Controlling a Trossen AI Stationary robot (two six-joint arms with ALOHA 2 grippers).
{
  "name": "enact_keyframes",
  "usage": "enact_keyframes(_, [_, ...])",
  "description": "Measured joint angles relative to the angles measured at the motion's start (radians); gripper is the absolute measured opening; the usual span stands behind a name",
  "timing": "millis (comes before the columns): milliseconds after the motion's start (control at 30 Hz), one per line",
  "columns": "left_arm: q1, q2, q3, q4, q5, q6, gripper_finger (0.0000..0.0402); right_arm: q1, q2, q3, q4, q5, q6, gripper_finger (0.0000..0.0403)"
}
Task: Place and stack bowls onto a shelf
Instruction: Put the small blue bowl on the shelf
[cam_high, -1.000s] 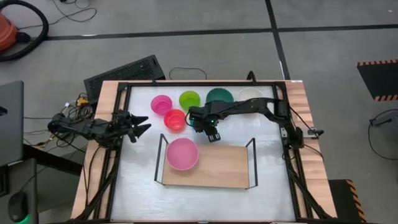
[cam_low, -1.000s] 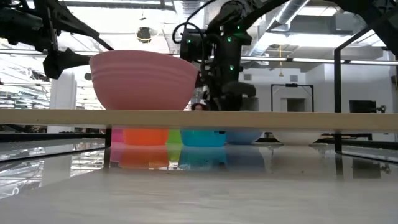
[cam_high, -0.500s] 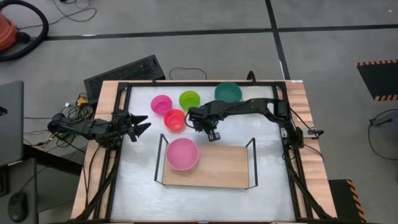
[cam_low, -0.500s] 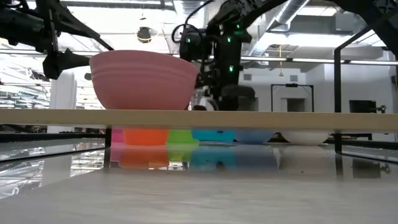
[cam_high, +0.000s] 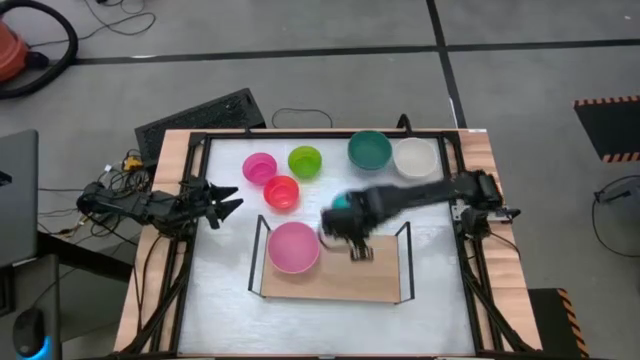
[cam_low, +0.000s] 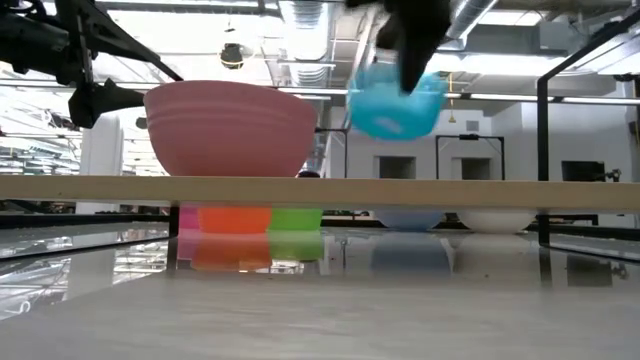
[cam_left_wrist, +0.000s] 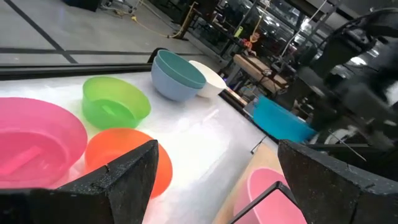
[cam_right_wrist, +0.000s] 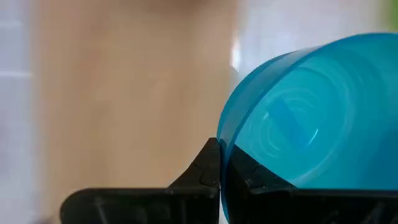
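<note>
White worktop (cam_high: 230, 300) framed by black rails, carrying the light-wood shelf (cam_high: 380, 270) toward its near side, black wire frames upright at both short ends. Right arm (cam_high: 420, 192) stretched from the far right of the shelf across toward its middle, blurred. Left arm (cam_high: 130, 205) resting well off the shelf's left end, over the worktop's left edge, left gripper (cam_high: 228, 200) with fingers spread wide and holding nothing. On the shelf, at its left end, one large pink bowl (cam_high: 293, 247) standing upright. Behind the shelf, on the worktop, a row of bowls: a teal bowl (cam_high: 368, 150) and a white bowl (cam_high: 414, 156) toward the right, a green bowl (cam_high: 304, 161), a small pink bowl (cam_high: 260, 167) and an orange-red bowl (cam_high: 281, 191) toward the left, the orange-red one nearest the shelf's back edge. Above the shelf, just right of the large pink bowl and clear of the board, a small blue bowl (cam_low: 395, 103) hanging tilted, rim pinched in the closed right gripper (cam_high: 352, 232), one finger inside the rim and one outside in the right wrist view.
</note>
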Motion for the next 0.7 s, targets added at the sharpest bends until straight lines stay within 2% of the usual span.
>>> enact_keyframes(167, [0.000, 0.000, 0.000, 0.000, 0.003, -0.011, 0.0316, 0.176, -0.032, -0.069, 0.009, -0.043, 0.226, 0.0022])
enact_keyframes(333, [0.000, 0.000, 0.000, -0.001, 0.010, -0.023, 0.0316, 0.282, -0.022, -0.160, 0.107, -0.078, 0.370, 0.0022])
enact_keyframes(467, [0.000, 0.000, 0.000, 0.000, 0.019, -0.023, 0.0316, 0.304, -0.021, -0.264, 0.266, -0.085, 0.429, 0.0022])
enact_keyframes(700, [0.000, 0.000, 0.000, 0.000, 0.019, -0.023, 0.0316, 0.279, -0.023, -0.381, 0.312, -0.076, 0.452, 0.0022])
